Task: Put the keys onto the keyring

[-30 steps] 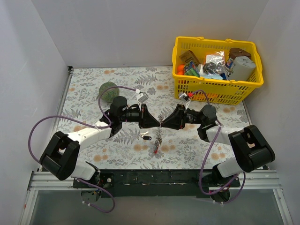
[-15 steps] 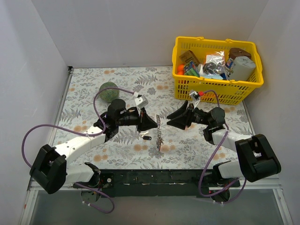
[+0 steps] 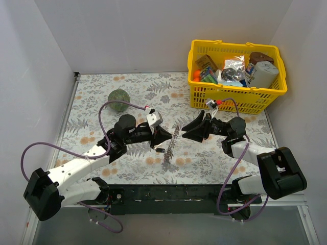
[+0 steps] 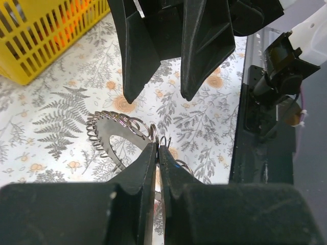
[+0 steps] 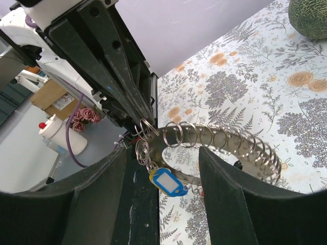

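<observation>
A table covered in a grey floral cloth fills the overhead view, with two white and black robot arms reaching in from its near edge. A yellow plastic basket packed with groceries sits beyond the right gripper, towards the far right corner. A green ball rests on the cloth beyond the left gripper, well apart from it.

The two grippers point at each other near the middle of the table, and the keyring is between them. From above it appears edge-on, as a narrow grey strip running from between the fingertips towards the arm bases.

In the right wrist view the keyring is a wide grey metal band, tilted and off the cloth, with a row of small wire split rings threaded along its upper edge. The right jaws are spread wide, both fingers short of the band, and neither touches it. The left jaws are pressed together, pinching the keyring's end where the split rings bunch up. The left wrist view shows the same pinch, with the band stretching away from the closed tips towards the open right fingers.

One blue plastic key tag, with a white window, hangs from a split ring just below the pinch.
</observation>
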Controlling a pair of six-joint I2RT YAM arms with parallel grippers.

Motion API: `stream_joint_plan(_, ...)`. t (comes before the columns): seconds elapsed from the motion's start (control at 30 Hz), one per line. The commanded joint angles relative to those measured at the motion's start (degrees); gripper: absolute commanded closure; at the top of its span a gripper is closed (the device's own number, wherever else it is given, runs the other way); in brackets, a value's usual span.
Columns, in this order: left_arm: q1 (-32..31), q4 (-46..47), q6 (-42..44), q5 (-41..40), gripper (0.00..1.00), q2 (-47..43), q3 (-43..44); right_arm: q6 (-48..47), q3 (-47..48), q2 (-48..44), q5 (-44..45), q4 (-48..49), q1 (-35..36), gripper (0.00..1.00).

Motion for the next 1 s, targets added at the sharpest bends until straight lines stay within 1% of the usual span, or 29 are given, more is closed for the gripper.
stream_joint_plan(0.0,-2.3,1.5,5.7,-7.7,1.00,-4.4,-0.9,0.1,-0.2,-1.3,-1.4,13.8,-0.2,0.34)
stream_joint_plan(0.13,-4.7,2.1,8.1,-14.8,1.00,-6.7,-2.0,0.0,-0.5,-1.1,-1.5,13.8,-0.1,0.34)
stream_joint_plan(0.37,-8.2,3.5,12.7,-22.1,1.00,-10.6,-2.7,0.7,-0.6,-0.3,-1.8,15.2,-0.1,0.34)
stream_joint_plan(0.67,-12.2,5.5,17.2,-26.6,1.00,-13.2,-3.8,2.4,-0.9,0.8,-2.2,17.7,-0.1,0.34)
stream_joint_plan(0.8,-12.5,5.8,16.6,-28.0,1.00,-12.6,-3.8,2.4,-0.9,1.0,-2.3,17.8,-0.1,0.34)
stream_joint_plan(0.9,-12.4,6.3,13.1,-29.9,1.00,-11.8,-3.6,1.9,-1.2,0.7,-2.3,16.8,-0.1,0.34)
stream_joint_plan(0.97,-12.5,5.9,10.6,-31.6,1.00,-11.2,-3.0,-0.3,-1.3,0.0,-2.2,13.5,-0.1,0.34)
